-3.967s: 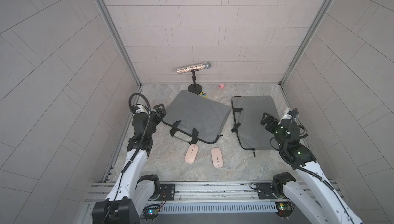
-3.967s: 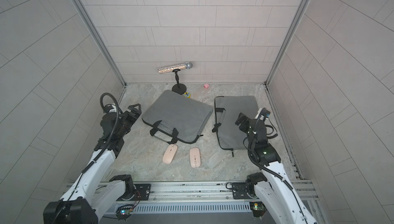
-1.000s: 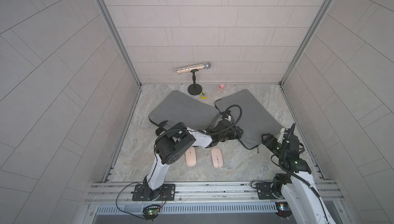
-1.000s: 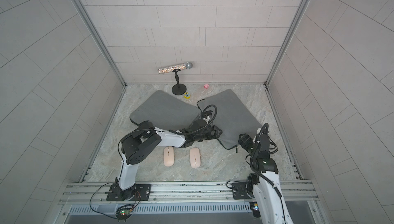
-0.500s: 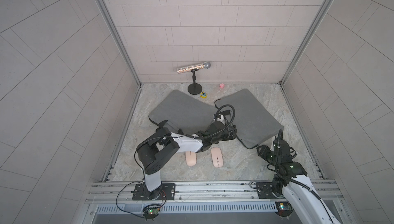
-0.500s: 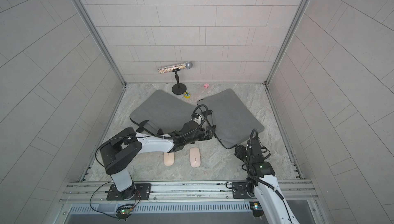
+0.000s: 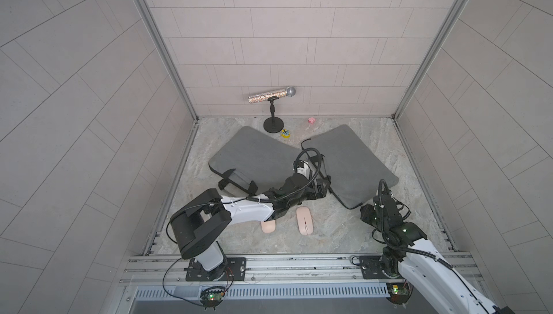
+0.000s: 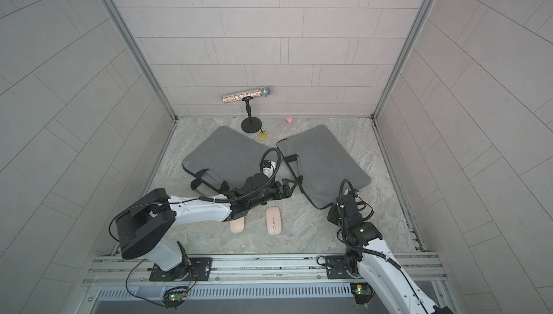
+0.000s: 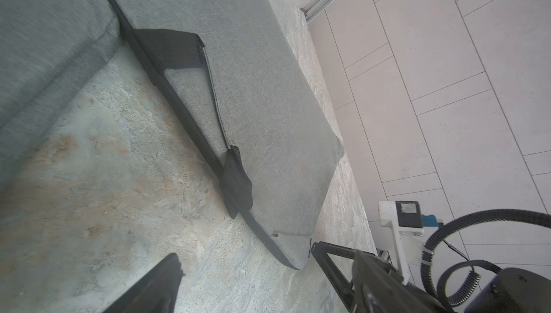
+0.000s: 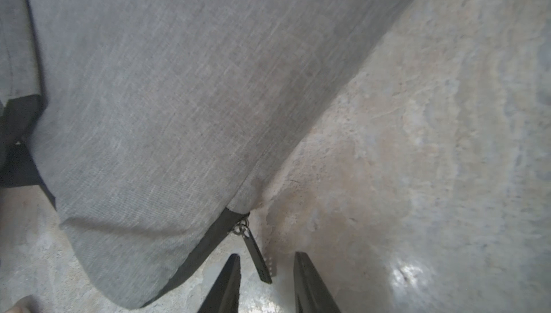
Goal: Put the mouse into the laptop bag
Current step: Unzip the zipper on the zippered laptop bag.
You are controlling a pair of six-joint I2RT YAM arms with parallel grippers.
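Opening the laptop bag (image 10: 179, 88) comes first. The right gripper (image 10: 267, 255) sits open around the zipper pull (image 10: 258, 259), maybe not touching; next it must pinch and drag. The left gripper (image 9: 244, 251) hangs open, empty.

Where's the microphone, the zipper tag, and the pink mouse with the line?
microphone (image 7: 290, 91): a top view, its silver head.
zipper tag (image 10: 257, 259): right wrist view, its black tab.
pink mouse (image 7: 304, 221): a top view, middle of its back.

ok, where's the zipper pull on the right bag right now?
In the right wrist view the zipper pull lies on the tabletop at the right laptop bag's near corner, between the right gripper's open fingertips, clear of both.
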